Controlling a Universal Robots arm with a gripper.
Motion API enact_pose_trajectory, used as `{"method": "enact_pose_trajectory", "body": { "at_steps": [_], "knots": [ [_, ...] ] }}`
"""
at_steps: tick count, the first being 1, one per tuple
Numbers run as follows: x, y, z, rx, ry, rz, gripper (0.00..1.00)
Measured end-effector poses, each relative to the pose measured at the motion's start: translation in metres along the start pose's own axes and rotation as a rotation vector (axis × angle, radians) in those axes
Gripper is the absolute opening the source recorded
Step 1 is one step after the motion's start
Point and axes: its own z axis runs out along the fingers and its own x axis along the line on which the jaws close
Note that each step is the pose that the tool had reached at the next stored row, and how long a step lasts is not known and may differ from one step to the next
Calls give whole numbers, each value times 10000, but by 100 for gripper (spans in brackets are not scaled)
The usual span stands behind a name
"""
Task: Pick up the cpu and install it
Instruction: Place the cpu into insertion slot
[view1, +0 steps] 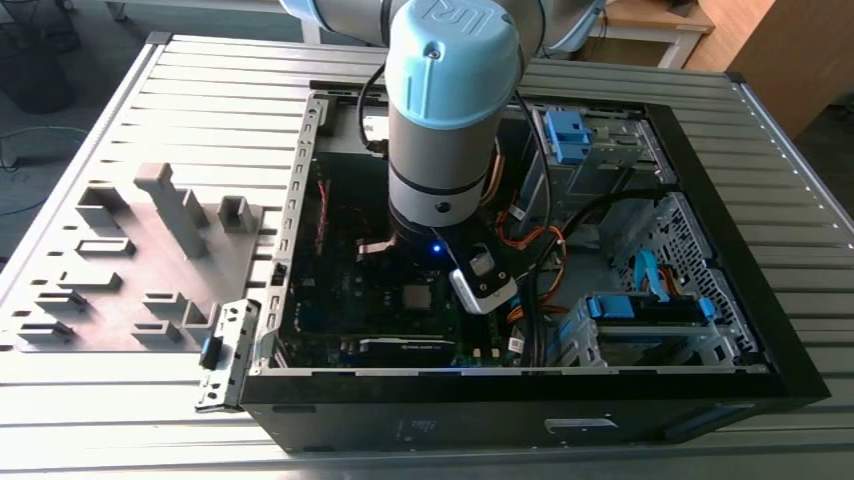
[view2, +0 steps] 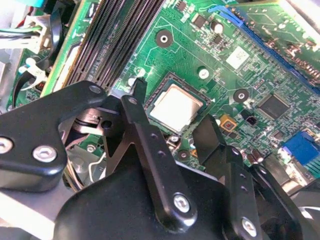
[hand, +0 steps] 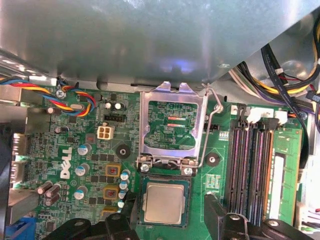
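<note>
Closest to my cameras, the black two-fingered gripper (view2: 172, 107) (hand: 170, 202) hung with its fingers spread wide apart and nothing between them in its hold. One finger (view2: 142, 130) stood on either side of the cpu (view2: 177, 104) (hand: 162, 202), the small flat square chip with a pale silvery metal top, and in both wrist views I saw a gap between each fingertip and the chip's edge. The cpu lay flat in its dark square socket on the green motherboard (hand: 220, 180).

Just beyond the socket, the silvery metal retention frame (hand: 172, 125) lay swung open. A thin bent wire lever (hand: 207, 130) ran along one side of it. To one side of the socket ran the long black memory slots (hand: 250, 170). On the other side, a twisted bundle of coloured wires (hand: 75, 97) reached the board.

In the exterior view, the grey and pale-blue robot arm (view1: 447, 110) reached down into the open black computer case (view1: 534, 420), with the chip (view1: 418, 296) visible below it. The case sat on a slatted metal table (view1: 200, 90). A grey tray of plastic blocks (view1: 134, 260) lay just beside the case, on the exterior view's left.
</note>
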Motion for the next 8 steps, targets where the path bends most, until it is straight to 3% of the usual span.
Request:
{"method": "enact_pose_trajectory", "body": {
  "at_steps": [7,8],
  "knots": [
    [1,0,0,1,-4,1,63],
    [1,0,0,1,-5,0,56]
  ]
}}
